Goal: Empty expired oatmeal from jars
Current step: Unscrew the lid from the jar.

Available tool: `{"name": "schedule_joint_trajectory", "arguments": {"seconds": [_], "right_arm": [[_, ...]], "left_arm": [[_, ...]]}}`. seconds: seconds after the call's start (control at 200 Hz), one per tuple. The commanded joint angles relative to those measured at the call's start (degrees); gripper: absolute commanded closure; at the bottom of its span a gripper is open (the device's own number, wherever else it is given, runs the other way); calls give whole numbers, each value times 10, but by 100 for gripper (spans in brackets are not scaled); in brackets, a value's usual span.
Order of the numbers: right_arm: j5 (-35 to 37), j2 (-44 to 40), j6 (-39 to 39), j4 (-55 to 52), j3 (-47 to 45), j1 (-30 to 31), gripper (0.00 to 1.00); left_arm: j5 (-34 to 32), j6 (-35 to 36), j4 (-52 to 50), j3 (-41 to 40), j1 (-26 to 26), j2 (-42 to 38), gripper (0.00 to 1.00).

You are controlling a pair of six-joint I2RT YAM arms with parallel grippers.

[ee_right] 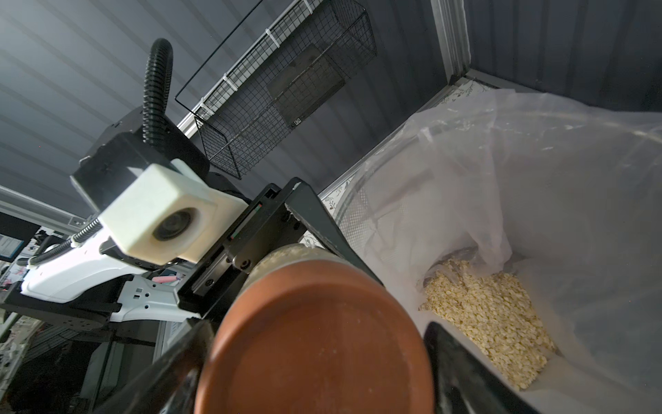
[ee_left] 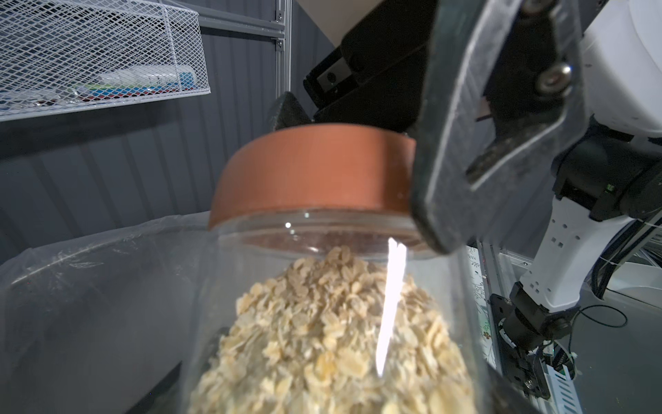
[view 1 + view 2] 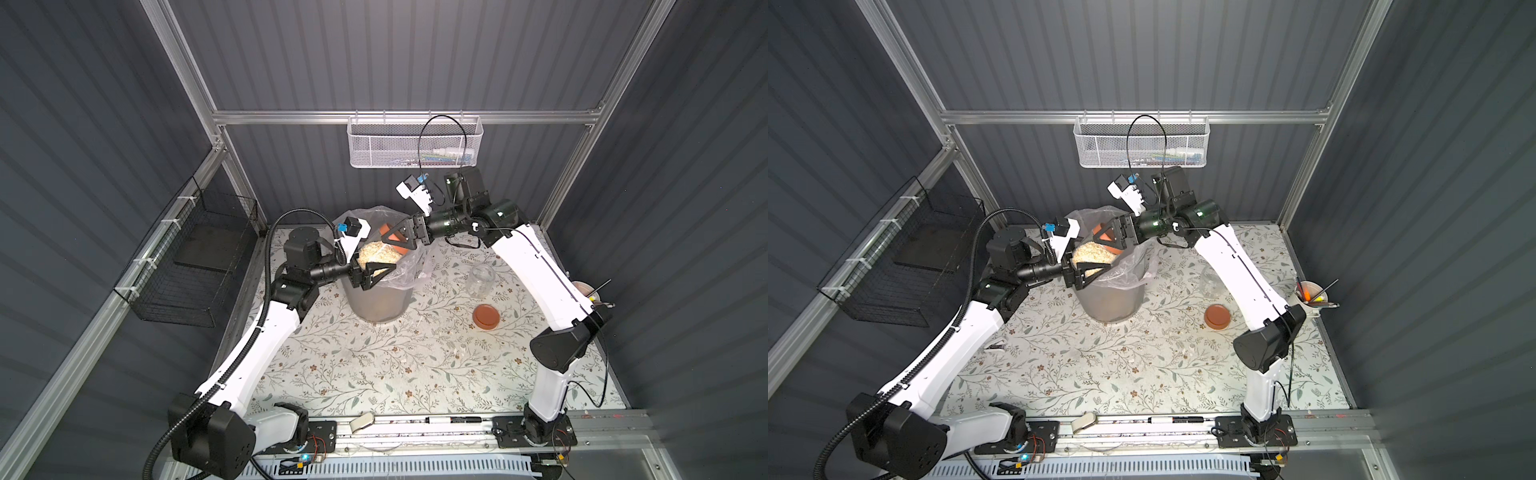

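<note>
In both top views my left gripper (image 3: 374, 272) (image 3: 1089, 268) is shut on a clear jar (image 3: 376, 255) (image 3: 1090, 255) full of pale oatmeal (image 2: 322, 340), held on its side over the grey bin (image 3: 376, 305) (image 3: 1108, 305). The jar's terracotta lid (image 2: 311, 172) (image 1: 315, 340) is still on. My right gripper (image 3: 392, 239) (image 3: 1105, 237) is closed around that lid, one finger (image 2: 447, 161) pressed on its rim. A heap of oatmeal (image 1: 490, 315) lies in the bin's clear liner. A second jar (image 3: 482, 280) (image 3: 1212, 282) stands empty on the table beside its lid (image 3: 486, 316) (image 3: 1218, 316).
A white cup with pens (image 3: 1310, 297) stands at the table's right edge behind my right arm. A white mesh basket (image 3: 413, 141) hangs on the back wall and a black wire basket (image 3: 191, 257) on the left wall. A marker (image 3: 451, 419) lies on the front rail.
</note>
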Motion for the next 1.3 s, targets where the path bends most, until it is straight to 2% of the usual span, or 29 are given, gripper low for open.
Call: {"name": "schedule_joint_trajectory", "arguments": {"seconds": [0.0,0.105,0.34,0.53,0.675,0.796,0.971,1.101,1.221,1.296], "right_arm": [[-4,-5,-11,-9,-14,-4,18],[-40,-26,-49,-7,-43,-5,24],[-66,-74,-254,-78,-95,-15,26],[-73,-62,-366,-126,-51,-33,29],[-77,-45,-452,-185,-4,-43,22],[-85,-50,-471,-196,11,-51,19],[-84,-55,-508,-234,49,-53,24],[-84,-58,-526,-250,72,-54,24],[-85,-65,-517,-241,76,-58,25],[-100,-79,-482,-200,56,-66,29]], "left_arm": [[24,12,62,40,-1,-29,100],[26,15,61,39,-2,-23,100],[84,9,53,55,-1,-15,100],[129,5,40,72,0,-9,100],[153,5,28,80,-1,-5,100],[175,5,23,84,-1,2,100],[202,16,-1,95,-1,16,100],[210,33,-27,100,-1,16,100],[201,48,-47,101,0,11,100],[198,52,-47,100,-1,8,100]]}}
